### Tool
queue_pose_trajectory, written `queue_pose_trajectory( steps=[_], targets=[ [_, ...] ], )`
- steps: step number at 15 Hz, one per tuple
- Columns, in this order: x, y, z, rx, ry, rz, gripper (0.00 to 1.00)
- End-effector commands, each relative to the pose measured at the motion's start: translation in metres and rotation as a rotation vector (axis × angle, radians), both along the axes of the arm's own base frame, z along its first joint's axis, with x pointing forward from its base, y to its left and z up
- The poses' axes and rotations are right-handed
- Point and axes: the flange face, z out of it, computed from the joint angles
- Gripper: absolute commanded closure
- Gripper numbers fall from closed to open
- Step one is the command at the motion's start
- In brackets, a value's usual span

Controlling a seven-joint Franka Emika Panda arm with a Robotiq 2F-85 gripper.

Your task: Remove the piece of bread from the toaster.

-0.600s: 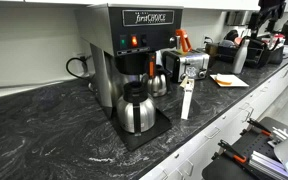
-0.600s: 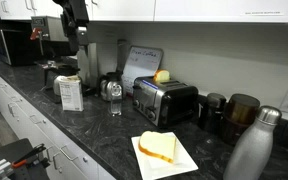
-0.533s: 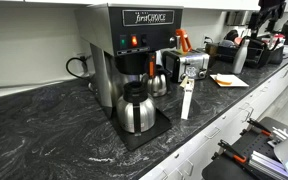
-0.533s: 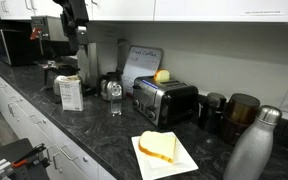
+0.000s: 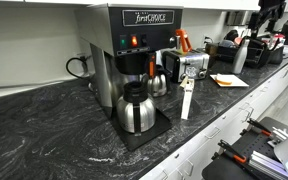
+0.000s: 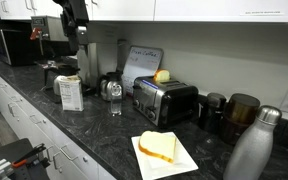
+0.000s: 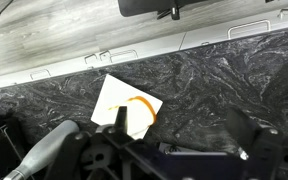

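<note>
Hovering: the claw [image 6: 75, 22] hung high above the table [image 6: 104, 132], jaws apart, nothing between them.
Bread: one piece of bread [image 6: 156, 147] lay far below the claw on a white paper [image 6: 181, 161], outside the toaster [image 6: 164, 101].
Toaster: stood low, well apart from the claw, just beyond the paper.
Wrist view: showed the bread [image 7: 136, 112] from above, orange crust curved along one edge.
Exterior views: added the toaster, coffee machine [image 5: 134, 50] and carafe [image 5: 136, 108].
Slot: a yellowish piece of bread showed at the toaster's top, standing up out of a slot.
</note>
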Motion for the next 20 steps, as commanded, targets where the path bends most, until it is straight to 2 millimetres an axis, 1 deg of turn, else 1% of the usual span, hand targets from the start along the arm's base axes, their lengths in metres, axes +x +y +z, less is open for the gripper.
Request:
queue_pose_trajectory(
  steps=[1,3,5,8,11,13,14,15,16,20],
  targets=[
    [0.000,0.000,0.001,0.000,0.001,0.000,0.00],
    [0.010,-0.001,-0.005,-0.037,0.024,0.005,0.00],
    [0.022,0.001,-0.009,-0.058,-0.001,0.036,0.00],
    [0.052,0.014,-0.018,-0.103,-0.110,0.061,0.00],
    [0.086,0.031,-0.034,-0.049,-0.234,0.064,0.00],
    [0.103,0.040,-0.054,-0.025,-0.266,0.060,0.00],
    [0.094,0.037,-0.045,-0.046,-0.238,0.072,0.00],
    [0.100,0.040,-0.054,-0.039,-0.242,0.070,0.00],
    [0.103,0.041,-0.059,-0.036,-0.241,0.069,0.00],
    [0.103,0.041,-0.055,-0.036,-0.252,0.069,0.00]
  ],
)
